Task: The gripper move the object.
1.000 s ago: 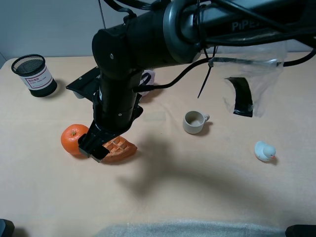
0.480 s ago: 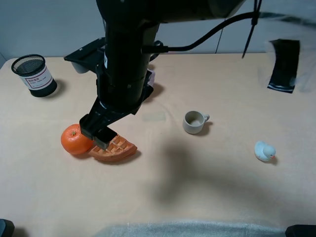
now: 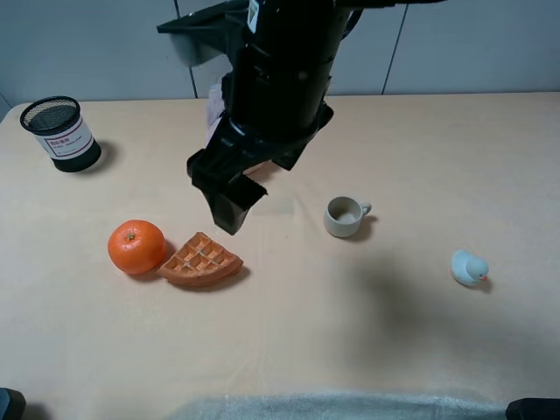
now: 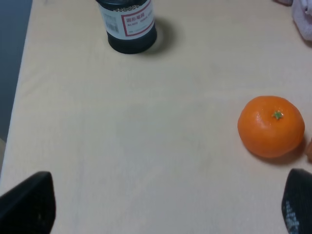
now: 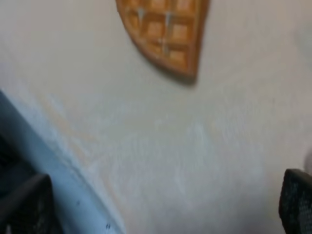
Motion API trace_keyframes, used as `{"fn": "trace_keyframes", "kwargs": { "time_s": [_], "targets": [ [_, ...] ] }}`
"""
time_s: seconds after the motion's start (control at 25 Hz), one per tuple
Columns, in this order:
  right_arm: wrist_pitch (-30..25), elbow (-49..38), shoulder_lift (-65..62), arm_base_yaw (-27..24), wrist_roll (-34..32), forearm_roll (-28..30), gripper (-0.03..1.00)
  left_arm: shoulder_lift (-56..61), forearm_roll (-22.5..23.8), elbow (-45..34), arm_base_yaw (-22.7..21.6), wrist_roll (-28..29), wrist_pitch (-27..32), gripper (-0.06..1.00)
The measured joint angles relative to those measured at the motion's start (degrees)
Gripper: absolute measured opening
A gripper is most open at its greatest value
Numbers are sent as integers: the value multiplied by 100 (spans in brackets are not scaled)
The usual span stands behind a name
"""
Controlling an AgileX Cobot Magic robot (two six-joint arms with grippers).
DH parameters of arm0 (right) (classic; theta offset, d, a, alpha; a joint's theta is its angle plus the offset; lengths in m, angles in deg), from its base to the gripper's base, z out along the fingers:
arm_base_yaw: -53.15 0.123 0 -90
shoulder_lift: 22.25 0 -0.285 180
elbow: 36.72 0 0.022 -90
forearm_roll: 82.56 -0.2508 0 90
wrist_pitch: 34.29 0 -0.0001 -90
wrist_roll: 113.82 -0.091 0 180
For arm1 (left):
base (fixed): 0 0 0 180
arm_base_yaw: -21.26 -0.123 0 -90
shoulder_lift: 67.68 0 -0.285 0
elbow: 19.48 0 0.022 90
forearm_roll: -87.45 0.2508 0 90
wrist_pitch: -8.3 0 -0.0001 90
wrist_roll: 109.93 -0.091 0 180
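Right hand [image 3: 229, 203], fingers apart and empty, hangs above the waffle [image 3: 200, 260] on the worktop [image 3: 367, 315]; the move looks finished, so next it should retreat.

One waffle wedge [image 3: 200, 260], one orange [image 3: 136, 247], one cup [image 3: 345, 216], one mesh holder [image 3: 60, 133], one duck [image 3: 468, 268].

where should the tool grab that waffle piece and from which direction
Come from above and pinch the waffle across its two straight sides near the pointed end. It lies flat, and the orange touches its left corner, so the right half is likely easier to close on.
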Motion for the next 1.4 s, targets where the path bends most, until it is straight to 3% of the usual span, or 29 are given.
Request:
{"fn": "trace_keyframes", "kwargs": {
  "time_s": [0.84,1.4],
  "targets": [
    [-69,-12,-1922,-79,-5,836,69,0,0,0,0,0,0,92],
    [-84,-1309,-3704,-79,-5,1137,69,0,0,0,0,0,0,92]
  ]
}}
